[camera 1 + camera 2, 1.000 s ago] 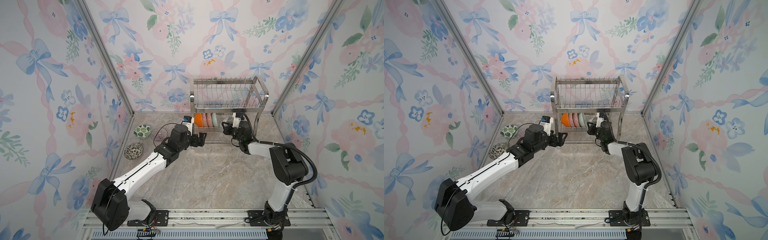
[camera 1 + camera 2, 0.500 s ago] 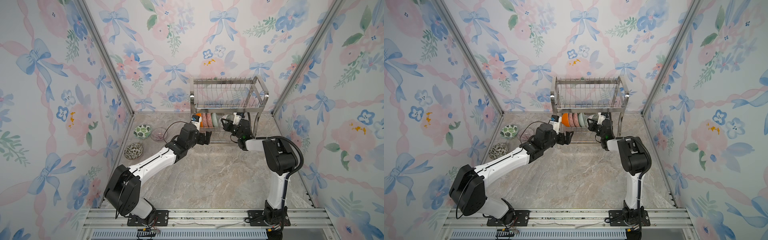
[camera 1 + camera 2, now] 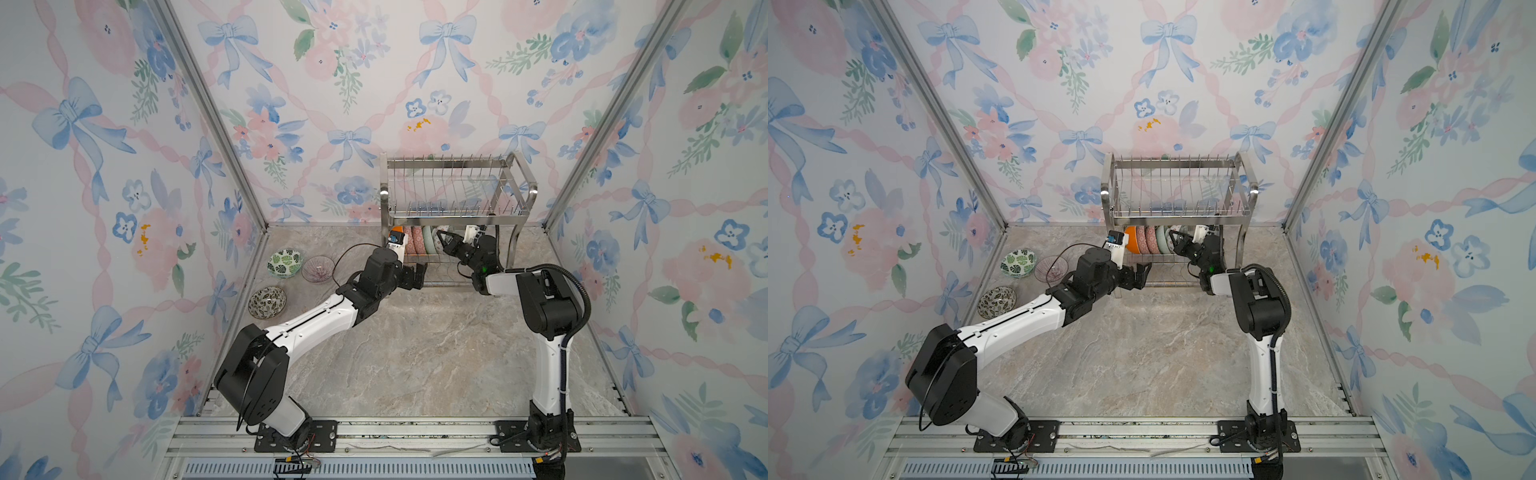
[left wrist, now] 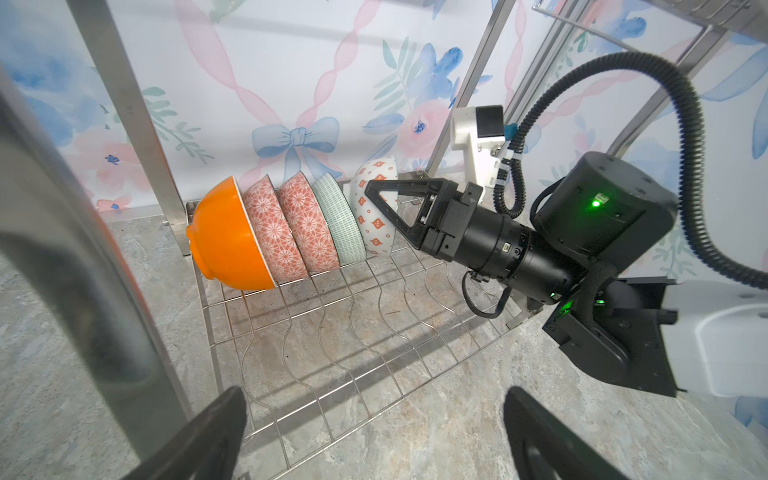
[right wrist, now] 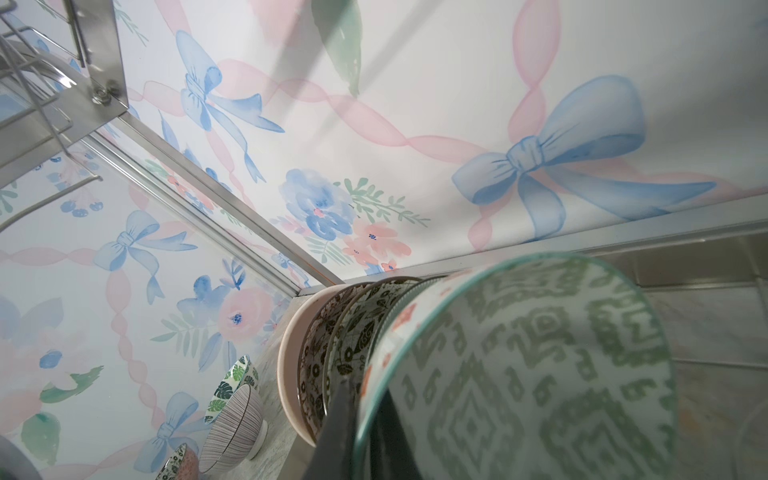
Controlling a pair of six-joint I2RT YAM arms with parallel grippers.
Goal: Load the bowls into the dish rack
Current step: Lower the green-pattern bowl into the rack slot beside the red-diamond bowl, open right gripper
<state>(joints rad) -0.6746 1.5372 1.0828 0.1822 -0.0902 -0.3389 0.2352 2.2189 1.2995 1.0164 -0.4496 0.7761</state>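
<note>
Firmly in right gripper (image 4: 368, 187): diamond-patterned bowl (image 4: 374, 235), lower dish rack (image 4: 129, 112) tier

The walls (image 3: 332, 83) carry pale wallpaper with blue bows, pink ribbons, pink and blue flowers and green leaves. The table (image 3: 415, 353) is grey-beige marble, and the rack (image 3: 455, 158) is shiny silver. In the rack are an orange bowl (image 4: 226, 241) with a white rim, two coral bowls (image 4: 270, 232) with white floral lattice outside and dark leaves inside, a pale green bowl (image 4: 338, 224) with fine white grid lines, and a white bowl (image 4: 379, 171) with orange-red diamonds outside, green geometric figures inside and a teal rim. On the table are a green-leaf bowl (image 3: 285, 262), a purple-lined bowl (image 3: 318, 269) and a dark-leaf bowl (image 3: 267, 302). The arms (image 3: 316, 324) are white with black joints.
</note>
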